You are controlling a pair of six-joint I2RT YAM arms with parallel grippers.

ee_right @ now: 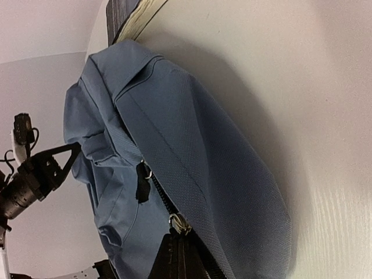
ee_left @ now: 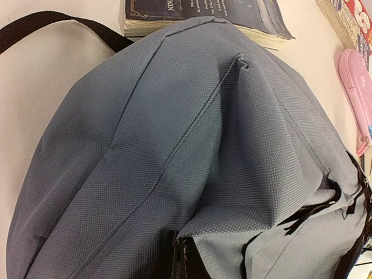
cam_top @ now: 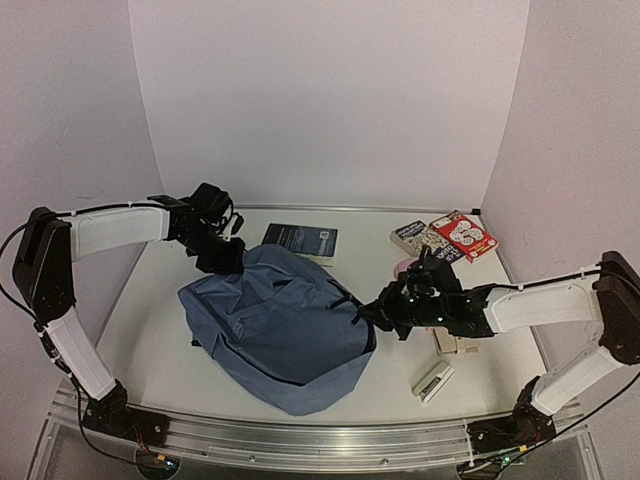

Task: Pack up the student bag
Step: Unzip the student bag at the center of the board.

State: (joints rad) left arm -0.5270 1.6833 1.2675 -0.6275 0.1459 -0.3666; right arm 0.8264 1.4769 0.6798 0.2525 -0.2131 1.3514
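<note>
The student bag (cam_top: 280,330) is a dusty-blue backpack lying in the middle of the table. My left gripper (cam_top: 222,258) is at its far left end, shut on a fold of the blue fabric (ee_left: 192,174); its dark fingertips (ee_left: 177,258) show at the bottom edge of the left wrist view. My right gripper (cam_top: 370,315) is at the bag's right edge, shut on the black zipper pull (ee_right: 181,225) of the zipper (ee_right: 160,192). The bag (ee_right: 192,151) takes up the middle of the right wrist view, and a second pull (ee_right: 141,183) hangs free.
A dark book (cam_top: 300,240) lies behind the bag, partly under it (ee_left: 203,14). Two more books (cam_top: 420,238) (cam_top: 463,235) lie at the back right. A pink pencil case (ee_left: 357,87) is beside the bag. Small white items (cam_top: 433,382) (cam_top: 447,343) lie at the right front. A black strap (ee_left: 52,26) trails out.
</note>
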